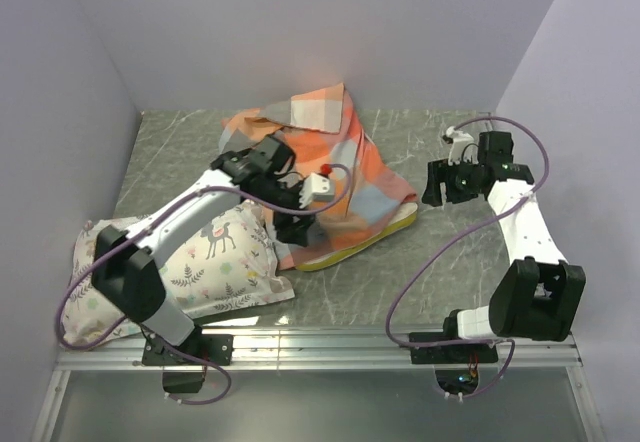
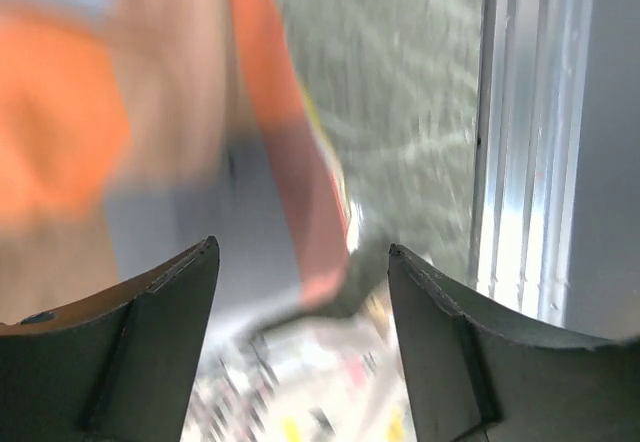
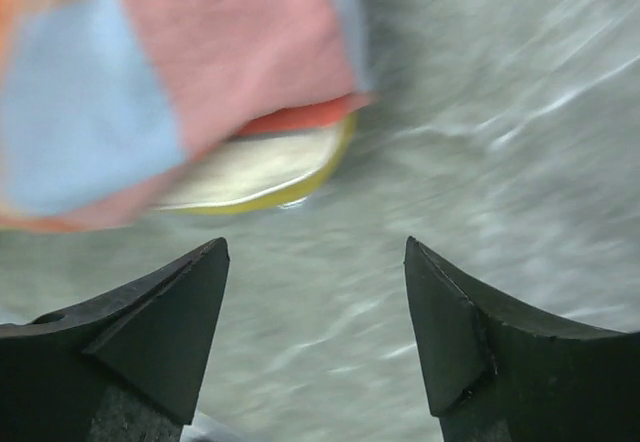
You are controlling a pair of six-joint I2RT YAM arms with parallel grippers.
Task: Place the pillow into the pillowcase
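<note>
The left end effector (image 2: 300, 252) has its fingers apart with nothing between them. In the overhead view it hangs over the near side of the pillowcase (image 1: 330, 172); whether it touches the cloth is hard to tell. The right end effector (image 3: 318, 247) is also spread and empty. It is held above bare desk (image 1: 440, 262) towards the right edge and faces the case's right-hand corner from a short way off.

The checked pillowcase lies bunched in the middle of the desk, reaching towards the far edge. The pillow (image 3: 260, 172) is almost wholly covered by it. Only a cream strip with its yellow band peeps out along the near-right hem.

By my reading the stuffing is largely done, though the pictures cannot prove the pillow is inside and not merely under the cloth. What is left is drawing the hem over that exposed edge and smoothing the bunched far end. A deer-printed pillow (image 1: 210, 257) sits at the near-left corner, under the left arm.
</note>
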